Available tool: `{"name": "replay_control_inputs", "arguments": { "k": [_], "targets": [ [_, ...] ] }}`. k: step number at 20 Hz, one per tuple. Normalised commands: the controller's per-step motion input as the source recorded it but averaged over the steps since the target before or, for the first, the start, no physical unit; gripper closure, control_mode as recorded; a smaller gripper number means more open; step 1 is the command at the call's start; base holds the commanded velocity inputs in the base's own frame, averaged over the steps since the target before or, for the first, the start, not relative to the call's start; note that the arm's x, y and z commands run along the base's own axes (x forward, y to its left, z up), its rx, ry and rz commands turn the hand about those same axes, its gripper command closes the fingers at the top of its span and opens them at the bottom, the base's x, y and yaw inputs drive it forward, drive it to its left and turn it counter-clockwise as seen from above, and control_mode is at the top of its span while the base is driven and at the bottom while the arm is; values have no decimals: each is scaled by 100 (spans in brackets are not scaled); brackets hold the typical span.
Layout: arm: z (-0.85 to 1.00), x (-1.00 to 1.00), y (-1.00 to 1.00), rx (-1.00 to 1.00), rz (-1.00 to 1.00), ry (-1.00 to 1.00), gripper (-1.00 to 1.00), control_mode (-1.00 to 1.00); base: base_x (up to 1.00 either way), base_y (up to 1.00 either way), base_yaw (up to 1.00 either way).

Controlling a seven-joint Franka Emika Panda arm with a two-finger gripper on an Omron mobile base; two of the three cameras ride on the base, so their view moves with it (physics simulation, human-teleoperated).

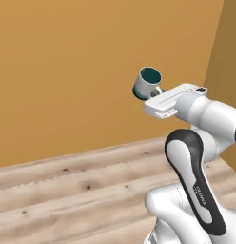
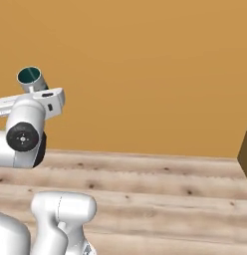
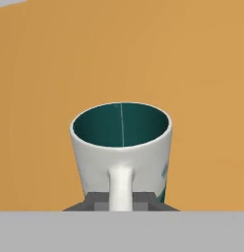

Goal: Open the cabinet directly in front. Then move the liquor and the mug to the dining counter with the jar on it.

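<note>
— How does the mug (image 3: 121,147) look?

— White outside, teal inside, rim unbroken. In the hand view its loop handle faces the camera, running straight down between the two dark fingertips. The gripper (image 3: 121,202) is clamped on that handle — the jaws sit close either side of it.

— And where is it?

— Up in the air, at the end of the raised arm, in front of an orange wall (image 1: 82,71). From the left base view the mug (image 1: 147,83) tilts, mouth up and toward the camera.

— Room around it?

— Plenty — bare wall behind, a wooden floor (image 2: 160,199) well below. A darker edge stands at the far right of the right base view.
</note>
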Motion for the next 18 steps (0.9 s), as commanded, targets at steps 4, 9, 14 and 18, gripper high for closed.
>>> {"name": "replay_control_inputs", "arguments": {
  "k": [4, 9, 14, 18],
  "targets": [
    [0, 0, 0, 0, 0, 0, 100, 100, 100, -1, 53],
    [0, 0, 0, 0, 0, 0, 100, 100, 72, -3, 80],
    [0, 0, 0, 0, 0, 0, 100, 100, 39, 0, 86],
    [0, 0, 0, 0, 0, 0, 100, 100, 36, -4, 86]
  ]
}}
